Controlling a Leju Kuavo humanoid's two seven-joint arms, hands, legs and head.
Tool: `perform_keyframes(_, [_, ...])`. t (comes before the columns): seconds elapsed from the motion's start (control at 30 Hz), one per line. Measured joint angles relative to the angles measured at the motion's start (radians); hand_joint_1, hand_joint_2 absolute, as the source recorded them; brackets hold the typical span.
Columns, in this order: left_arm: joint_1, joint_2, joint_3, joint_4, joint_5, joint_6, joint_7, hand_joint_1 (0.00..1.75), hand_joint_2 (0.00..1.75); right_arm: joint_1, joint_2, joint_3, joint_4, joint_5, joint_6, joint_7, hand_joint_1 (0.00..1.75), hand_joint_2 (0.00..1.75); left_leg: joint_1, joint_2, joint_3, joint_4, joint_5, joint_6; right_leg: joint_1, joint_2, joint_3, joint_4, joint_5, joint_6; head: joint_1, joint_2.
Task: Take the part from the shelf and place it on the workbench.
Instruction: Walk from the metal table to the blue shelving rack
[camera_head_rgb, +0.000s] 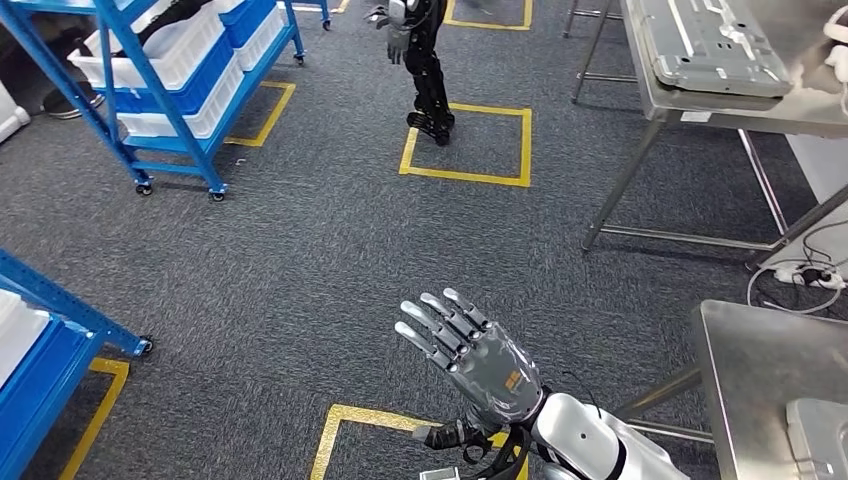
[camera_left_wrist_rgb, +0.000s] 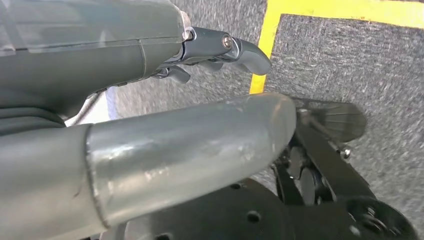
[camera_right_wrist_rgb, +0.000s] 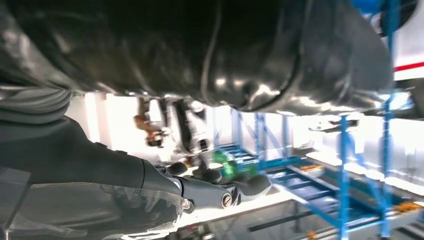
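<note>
My right hand (camera_head_rgb: 470, 350) is raised over the carpet, fingers spread, holding nothing. My left hand (camera_left_wrist_rgb: 220, 47) also appears empty. The part (camera_head_rgb: 705, 45) lies on the table (camera_head_rgb: 800, 110), far beyond my right hand.

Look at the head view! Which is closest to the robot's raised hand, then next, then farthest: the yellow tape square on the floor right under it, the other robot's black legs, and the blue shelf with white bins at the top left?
From the right hand:
1. Yellow tape square, just below it.
2. Other robot's black legs, straight ahead.
3. Blue shelf with white bins, far top left.
</note>
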Motion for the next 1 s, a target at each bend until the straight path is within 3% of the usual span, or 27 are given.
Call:
perform_keyframes(0.03, [0.001,0.0,0.002,0.0,-0.001,0.001,-0.001,0.0,0.0,0.004,-0.004,0.0,-0.001,0.0,-0.001,0.0,0.0,0.0,0.001,0.003,-0.008,0.021,0.0,-0.002,0.001,-0.015,0.0,0.001,-0.002,0.001,0.0,0.0])
perform_keyframes(0.07, [0.002,0.0,0.003,0.0,-0.002,0.002,-0.001,0.0,0.0,0.006,-0.006,0.0,-0.002,0.0,-0.002,0.0,0.0,0.0,0.002,0.007,0.005,0.0,0.019,-0.004,0.001,-0.029,0.002,0.001,-0.004,0.002,0.0,0.0])
perform_keyframes(0.13, [0.003,0.0,0.006,0.0,-0.003,0.002,-0.001,0.0,0.0,0.008,-0.009,-0.001,-0.005,0.0,-0.003,0.0,0.0,0.0,0.002,0.038,0.079,-0.132,0.078,-0.002,0.001,-0.054,0.006,0.004,-0.01,0.008,0.0,0.0])
perform_keyframes(0.2, [0.001,0.0,0.009,0.0,-0.003,0.002,-0.001,0.0,0.0,0.008,-0.011,-0.003,-0.007,0.0,-0.004,0.0,0.0,0.0,-0.004,0.068,0.136,-0.238,0.109,0.007,0.006,-0.075,0.01,0.009,-0.018,0.018,0.0,0.0])
perform_keyframes(0.23, [0.0,0.0,0.01,0.0,-0.003,0.002,-0.001,0.0,0.0,0.008,-0.012,-0.003,-0.008,-0.001,-0.003,0.0,0.0,0.0,-0.008,0.072,0.144,-0.255,0.108,0.013,0.008,-0.084,0.012,0.01,-0.021,0.023,0.001,0.0])
perform_keyframes(0.3, [0.001,0.0,0.01,0.0,-0.008,0.002,0.0,0.0,0.0,0.007,-0.014,-0.004,-0.01,-0.002,-0.002,-0.001,0.0,0.0,-0.011,0.048,0.143,-0.257,0.111,0.024,0.008,-0.102,0.017,0.01,-0.025,0.033,0.001,0.0])
perform_keyframes(0.33, [0.002,0.0,0.011,0.0,-0.011,0.002,0.001,0.0,0.0,0.006,-0.014,-0.004,-0.011,-0.004,-0.001,-0.001,0.0,0.0,-0.011,0.037,0.145,-0.262,0.113,0.03,0.005,-0.095,0.019,0.015,-0.031,0.038,0.002,0.0])
perform_keyframes(0.4, [0.001,0.0,0.011,0.0,-0.018,0.002,0.004,0.0,0.0,0.004,-0.015,-0.006,-0.014,-0.008,0.003,-0.003,0.0,0.0,-0.008,0.016,0.15,-0.269,0.118,0.042,-0.002,-0.043,-0.003,0.072,-0.071,0.047,0.002,0.0])
perform_keyframes(0.47, [-0.002,0.001,0.011,0.0,-0.024,0.005,0.008,0.0,0.0,0.006,-0.018,-0.007,-0.014,-0.012,0.007,-0.004,0.0,0.0,-0.007,-0.006,0.149,-0.271,0.121,0.048,-0.004,0.013,-0.068,0.204,-0.136,0.049,0.002,0.0])
perform_keyframes(0.5, [-0.003,0.001,0.011,0.0,-0.025,0.006,0.009,0.0,0.0,0.007,-0.019,-0.007,-0.014,-0.012,0.009,-0.005,0.0,0.0,-0.008,-0.019,0.148,-0.27,0.121,0.049,-0.004,0.022,-0.103,0.265,-0.156,0.049,0.002,0.0])
perform_keyframes(0.53, [-0.004,0.001,0.011,0.0,-0.027,0.007,0.011,0.0,0.0,0.008,-0.02,-0.007,-0.013,-0.013,0.009,-0.005,0.0,0.0,-0.009,-0.033,0.148,-0.269,0.121,0.049,-0.004,0.025,-0.125,0.3,-0.158,0.049,0.002,0.0])
perform_keyframes(0.57, [-0.004,0.002,0.011,0.0,-0.028,0.007,0.012,0.0,0.0,0.008,-0.02,-0.007,-0.013,-0.013,0.009,-0.006,0.0,0.0,-0.01,-0.047,0.149,-0.268,0.12,0.049,-0.004,0.027,-0.129,0.295,-0.137,0.047,0.002,0.0])
perform_keyframes(0.6, [-0.004,0.002,0.011,0.0,-0.03,0.007,0.013,0.0,0.0,0.008,-0.02,-0.008,-0.013,-0.013,0.008,-0.007,0.0,0.0,-0.01,-0.061,0.151,-0.267,0.12,0.048,-0.004,0.032,-0.114,0.253,-0.1,0.044,0.002,0.0])
perform_keyframes(0.67, [-0.006,0.002,0.011,0.0,-0.033,0.006,0.015,0.0,0.0,0.008,-0.021,-0.011,-0.013,-0.013,0.007,-0.007,0.0,0.0,-0.011,-0.089,0.153,-0.262,0.117,0.044,-0.005,0.072,-0.061,0.117,-0.022,0.035,0.002,0.0])
perform_keyframes(0.73, [-0.007,0.001,0.011,0.0,-0.036,0.004,0.017,0.0,0.0,0.007,-0.022,-0.014,-0.013,-0.013,0.007,-0.008,0.0,0.0,-0.008,-0.113,0.145,-0.258,0.117,0.035,-0.004,0.11,-0.029,0.037,0.003,0.029,0.002,0.0])
perform_keyframes(0.8, [-0.004,0.001,0.011,0.0,-0.039,0.003,0.019,0.0,0.0,0.006,-0.022,-0.018,-0.013,-0.013,0.006,-0.009,0.0,0.0,-0.003,-0.137,0.135,-0.26,0.122,0.022,-0.002,0.101,-0.025,0.025,0.0,0.025,0.002,0.0])
perform_keyframes(0.83, [-0.002,0.001,0.011,0.0,-0.039,0.002,0.02,0.0,0.0,0.006,-0.023,-0.019,-0.013,-0.013,0.006,-0.01,0.0,0.0,-0.003,-0.137,0.132,-0.258,0.12,0.017,-0.002,0.087,-0.022,0.019,0.002,0.021,0.002,0.0])
perform_keyframes(0.9, [-0.001,0.002,0.011,0.0,-0.041,0.002,0.022,0.0,0.0,0.005,-0.023,-0.022,-0.014,-0.013,0.006,-0.01,0.0,0.0,-0.007,-0.09,0.111,-0.216,0.092,0.009,-0.006,0.058,-0.013,0.004,0.008,0.009,0.0,0.0])
perform_keyframes(0.97, [-0.004,0.002,0.011,0.0,-0.042,0.0,0.022,0.0,0.0,0.007,-0.023,-0.022,-0.014,-0.013,0.005,-0.01,0.0,0.0,-0.007,-0.022,0.056,-0.101,0.03,0.004,-0.003,0.027,-0.009,-0.001,0.008,0.001,-0.001,0.0])
perform_keyframes(1.0, [-0.005,0.001,0.011,0.0,-0.043,0.0,0.023,0.0,0.0,0.008,-0.023,-0.022,-0.014,-0.013,0.005,-0.01,0.0,0.0,-0.006,-0.005,0.023,-0.035,0.002,0.001,-0.001,0.011,-0.01,-0.001,0.007,-0.001,-0.001,0.0])
